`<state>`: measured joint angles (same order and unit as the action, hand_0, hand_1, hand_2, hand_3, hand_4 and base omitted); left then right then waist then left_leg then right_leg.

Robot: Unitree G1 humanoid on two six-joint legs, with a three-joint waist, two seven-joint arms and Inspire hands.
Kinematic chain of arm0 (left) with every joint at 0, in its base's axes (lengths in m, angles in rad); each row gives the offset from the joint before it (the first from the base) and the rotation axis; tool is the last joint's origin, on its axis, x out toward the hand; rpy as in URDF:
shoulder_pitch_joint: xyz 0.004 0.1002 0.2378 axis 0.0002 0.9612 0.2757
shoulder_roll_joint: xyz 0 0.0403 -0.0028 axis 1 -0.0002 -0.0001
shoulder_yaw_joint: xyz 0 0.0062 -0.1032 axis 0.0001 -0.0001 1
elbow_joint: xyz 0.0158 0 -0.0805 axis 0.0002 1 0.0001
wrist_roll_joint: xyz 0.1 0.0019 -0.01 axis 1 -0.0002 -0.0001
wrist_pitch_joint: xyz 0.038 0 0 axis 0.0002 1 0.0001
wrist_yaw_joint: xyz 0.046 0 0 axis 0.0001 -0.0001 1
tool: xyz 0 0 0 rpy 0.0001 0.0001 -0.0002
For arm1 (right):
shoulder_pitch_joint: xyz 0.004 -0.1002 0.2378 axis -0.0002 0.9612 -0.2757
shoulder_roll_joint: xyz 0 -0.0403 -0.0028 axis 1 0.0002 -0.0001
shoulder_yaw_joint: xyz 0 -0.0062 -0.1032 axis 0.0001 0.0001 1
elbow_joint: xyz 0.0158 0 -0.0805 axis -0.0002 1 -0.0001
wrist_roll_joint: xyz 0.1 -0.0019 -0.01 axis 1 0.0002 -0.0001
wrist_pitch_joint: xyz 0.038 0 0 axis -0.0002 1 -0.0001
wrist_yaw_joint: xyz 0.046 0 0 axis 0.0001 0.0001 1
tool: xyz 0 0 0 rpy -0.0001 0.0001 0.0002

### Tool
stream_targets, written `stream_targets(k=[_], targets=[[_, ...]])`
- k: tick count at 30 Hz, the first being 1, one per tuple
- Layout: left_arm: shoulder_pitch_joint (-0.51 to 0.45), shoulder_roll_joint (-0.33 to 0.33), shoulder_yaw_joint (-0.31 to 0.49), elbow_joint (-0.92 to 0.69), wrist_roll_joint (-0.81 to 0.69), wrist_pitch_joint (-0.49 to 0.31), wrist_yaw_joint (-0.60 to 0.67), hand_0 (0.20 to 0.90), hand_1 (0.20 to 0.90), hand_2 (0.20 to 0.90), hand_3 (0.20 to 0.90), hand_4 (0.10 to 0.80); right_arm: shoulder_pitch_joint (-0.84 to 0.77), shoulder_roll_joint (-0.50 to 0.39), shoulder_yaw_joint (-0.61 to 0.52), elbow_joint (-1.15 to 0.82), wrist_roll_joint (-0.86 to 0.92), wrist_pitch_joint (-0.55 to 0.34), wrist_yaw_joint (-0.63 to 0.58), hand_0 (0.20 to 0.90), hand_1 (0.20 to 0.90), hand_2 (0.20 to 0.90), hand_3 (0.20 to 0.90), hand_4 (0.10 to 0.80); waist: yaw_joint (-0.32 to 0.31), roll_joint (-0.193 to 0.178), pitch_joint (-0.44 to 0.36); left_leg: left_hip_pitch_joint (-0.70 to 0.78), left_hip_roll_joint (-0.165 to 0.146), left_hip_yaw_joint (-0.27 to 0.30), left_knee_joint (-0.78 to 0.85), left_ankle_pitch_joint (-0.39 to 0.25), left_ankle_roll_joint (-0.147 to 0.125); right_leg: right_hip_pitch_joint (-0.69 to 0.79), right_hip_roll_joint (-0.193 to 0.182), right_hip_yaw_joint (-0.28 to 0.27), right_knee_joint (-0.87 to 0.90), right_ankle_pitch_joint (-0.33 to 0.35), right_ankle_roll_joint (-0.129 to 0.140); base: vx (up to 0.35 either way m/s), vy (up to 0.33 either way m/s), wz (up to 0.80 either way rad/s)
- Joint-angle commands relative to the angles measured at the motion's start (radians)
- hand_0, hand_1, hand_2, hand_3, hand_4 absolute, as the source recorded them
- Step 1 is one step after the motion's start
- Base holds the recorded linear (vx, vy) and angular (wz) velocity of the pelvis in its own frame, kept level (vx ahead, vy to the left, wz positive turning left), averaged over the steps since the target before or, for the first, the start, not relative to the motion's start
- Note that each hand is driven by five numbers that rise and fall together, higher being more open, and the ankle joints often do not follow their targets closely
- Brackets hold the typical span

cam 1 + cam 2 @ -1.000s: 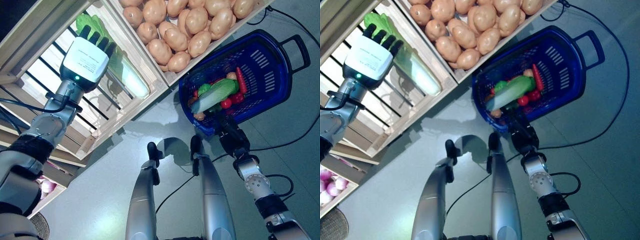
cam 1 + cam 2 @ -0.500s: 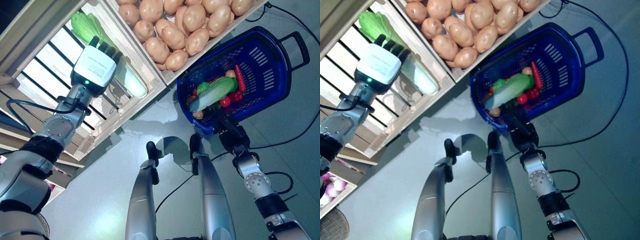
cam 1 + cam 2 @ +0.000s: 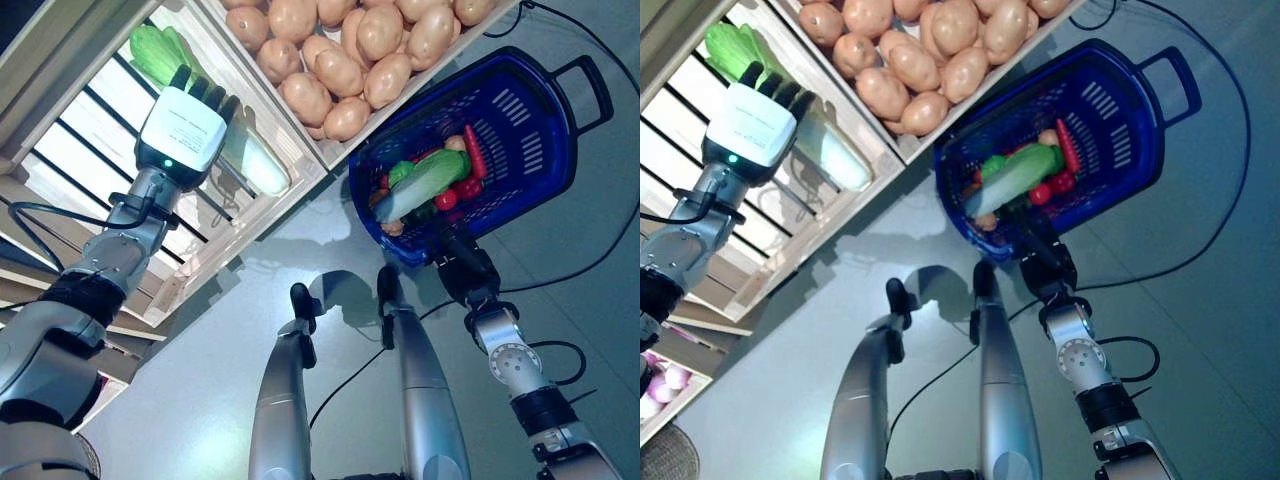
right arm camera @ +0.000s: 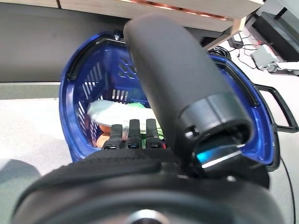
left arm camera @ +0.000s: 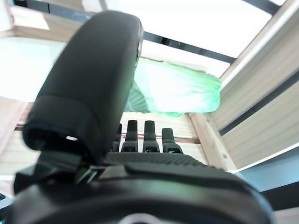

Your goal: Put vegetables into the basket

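Two hands are working here. My left hand (image 3: 183, 128) is reaching into the slatted wooden crate (image 3: 80, 150), lying over the long green cabbage (image 3: 258, 168) there, with fingers (image 5: 150, 135) stretched straight and holding nothing. My right hand (image 3: 462, 268) is open at the near rim of the blue basket (image 3: 540, 130), fingers straight and holding nothing. The basket is sitting on the floor beside the crate of potatoes (image 3: 350, 50). Inside the basket another cabbage (image 3: 425, 183) is lying across red chillies (image 3: 472, 150) and other small vegetables.
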<state>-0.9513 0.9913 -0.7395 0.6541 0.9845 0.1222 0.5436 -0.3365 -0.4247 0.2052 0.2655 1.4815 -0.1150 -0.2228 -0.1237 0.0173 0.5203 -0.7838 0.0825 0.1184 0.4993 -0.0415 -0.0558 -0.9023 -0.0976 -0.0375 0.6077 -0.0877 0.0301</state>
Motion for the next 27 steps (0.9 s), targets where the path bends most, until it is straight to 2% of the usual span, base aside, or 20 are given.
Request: stream_targets(k=[1,7,9,10,11,27], targets=[[-0.107,0.052,0.108,0.009,-0.041,0.111,0.052,0.9,0.9,0.9,0.9,0.8,0.005,-0.035,-0.048,-0.142,-0.027,-0.038,-0.033,0.9,0.9,0.9,0.9,0.8,-0.008,-0.001,0.0,-0.038,-0.033,0.028,0.02,-0.001,0.0,0.049,0.005,0.008,-0.025,0.011,0.013,-0.005,0.021,-0.03],[-0.11,0.034,0.118,0.032,-0.054,0.131,0.044,0.9,0.9,0.9,0.9,0.8,-0.001,-0.021,-0.052,-0.152,-0.034,-0.04,-0.049,0.9,0.9,0.9,0.9,0.8,-0.009,-0.009,0.0,-0.037,-0.035,0.026,0.023,-0.006,0.003,0.048,0.007,0.008,-0.031,0.021,0.017,-0.001,0.004,-0.01],[-0.114,0.03,0.116,0.039,-0.052,0.128,0.044,0.594,0.594,0.594,0.594,0.596,-0.005,-0.015,-0.051,-0.156,-0.04,-0.043,-0.053,0.9,0.9,0.9,0.9,0.8,-0.009,-0.011,0.0,-0.037,-0.036,0.025,0.022,-0.007,0.004,0.049,0.007,0.008,-0.034,0.022,0.017,0.0,0.0,0.0],[-0.119,0.029,0.111,0.041,-0.057,0.126,0.046,0.415,0.415,0.415,0.415,0.477,-0.008,-0.014,-0.049,-0.157,-0.041,-0.047,-0.057,0.9,0.9,0.9,0.9,0.8,-0.009,-0.012,0.0,-0.038,-0.036,0.025,0.023,-0.008,0.004,0.047,0.008,0.008,-0.032,0.023,0.018,0.0,0.0,0.0],[-0.123,0.027,0.109,0.047,-0.053,0.123,0.041,0.3,0.3,0.3,0.3,0.4,-0.011,-0.011,-0.049,-0.157,-0.044,-0.046,-0.06,0.9,0.9,0.9,0.9,0.8,-0.01,-0.012,0.0,-0.037,-0.036,0.025,0.023,-0.008,0.004,0.048,0.009,0.008,-0.033,0.024,0.019,0.0,0.0,0.0],[-0.114,0.021,0.108,0.049,-0.064,0.113,0.028,0.3,0.3,0.3,0.3,0.4,-0.011,-0.007,-0.057,-0.163,-0.049,-0.052,-0.062,0.9,0.9,0.9,0.9,0.8,-0.007,-0.021,0.0,-0.041,-0.035,0.018,0.032,-0.02,0.007,0.05,0.014,0.005,-0.028,0.018,0.019,0.0,0.0,0.0]])
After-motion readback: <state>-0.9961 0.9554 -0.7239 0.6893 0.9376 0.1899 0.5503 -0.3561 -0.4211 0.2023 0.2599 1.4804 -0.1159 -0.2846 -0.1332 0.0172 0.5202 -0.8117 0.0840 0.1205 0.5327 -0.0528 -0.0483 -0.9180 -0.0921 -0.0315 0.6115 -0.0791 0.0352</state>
